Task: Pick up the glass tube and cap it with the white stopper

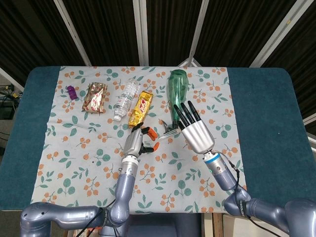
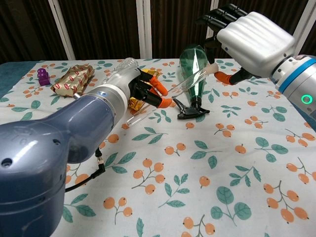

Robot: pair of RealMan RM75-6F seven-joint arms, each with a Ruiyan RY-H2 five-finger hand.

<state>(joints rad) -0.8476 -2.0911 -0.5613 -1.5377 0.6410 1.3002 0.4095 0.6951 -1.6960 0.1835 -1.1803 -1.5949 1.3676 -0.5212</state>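
Observation:
My left hand point(image 2: 140, 86) grips a clear glass tube point(image 2: 175, 91) near its middle, and the tube slants up to the right above the cloth. My right hand point(image 2: 252, 37) pinches a small white stopper point(image 2: 213, 67) between the thumb and a finger, with its other fingers spread upward. The stopper meets the tube's upper end; I cannot tell how far in it sits. In the head view the left hand point(image 1: 136, 140) and right hand point(image 1: 195, 131) stand close together at the table's middle, with the tube point(image 1: 167, 134) spanning the gap between them. The stopper is hidden there.
A green spray bottle point(image 1: 177, 91) lies just behind the hands, its black trigger point(image 2: 192, 109) under the tube. Further left lie a gold snack packet point(image 1: 141, 107), a clear plastic bottle point(image 1: 126, 98), a red-gold packet point(image 1: 95, 97) and a small purple object point(image 1: 71, 91).

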